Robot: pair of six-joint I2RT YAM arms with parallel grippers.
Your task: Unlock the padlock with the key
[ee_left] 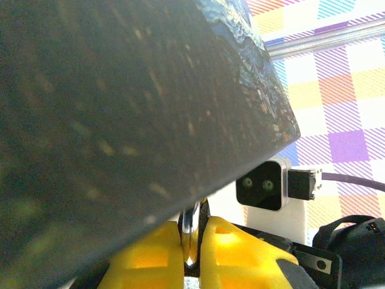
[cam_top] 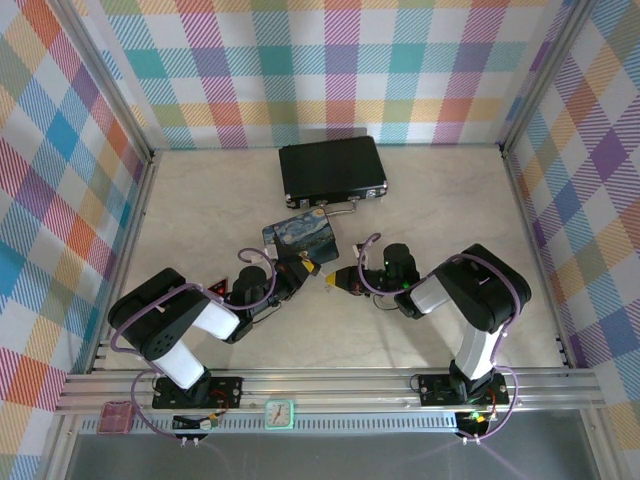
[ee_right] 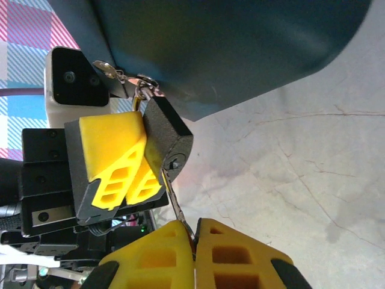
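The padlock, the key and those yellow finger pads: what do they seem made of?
The padlock looks like metal under a dark, matte, grainy coating; its shackle is bare and shiny. The key looks like thin polished metal, pale and glinting. The yellow pads look like matte plastic, probably moulded or printed, with ribbed cut-outs.

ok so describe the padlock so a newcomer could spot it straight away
Start at the blue painted box in front of the black briefcase. At its near edge hangs the padlock: a small dark-grey block, unlike the thin silvery key touching it.
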